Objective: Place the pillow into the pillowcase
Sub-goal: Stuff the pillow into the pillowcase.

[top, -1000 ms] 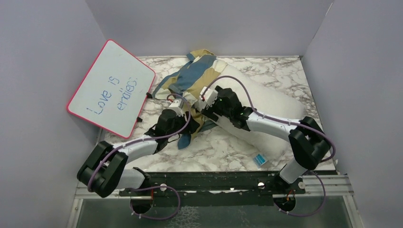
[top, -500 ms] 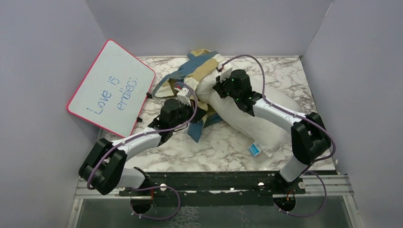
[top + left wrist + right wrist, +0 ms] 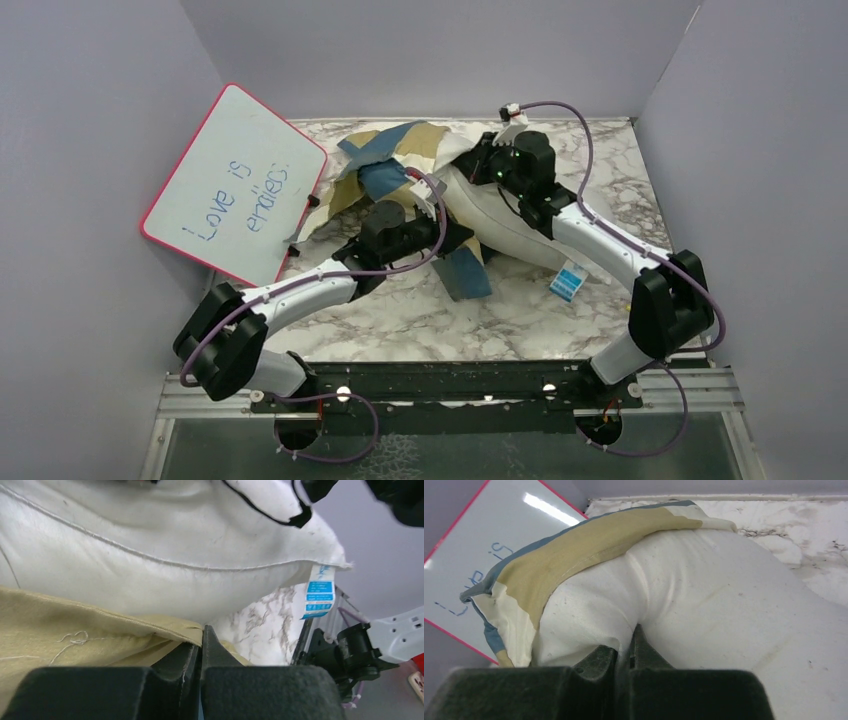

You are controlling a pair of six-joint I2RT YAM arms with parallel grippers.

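Top external: my left hand (image 3: 447, 228) pinches the pillowcase (image 3: 385, 150) hem, my right hand (image 3: 482, 160) grips the pillow (image 3: 510, 215). It slants across the counter (image 3: 420, 320), far end capped, bare end toward my right.

pillow (image 3: 500, 218): white, plump, tagged corner bare, far end covered | pillowcase (image 3: 398, 148): checked, crumpled, draped over that end
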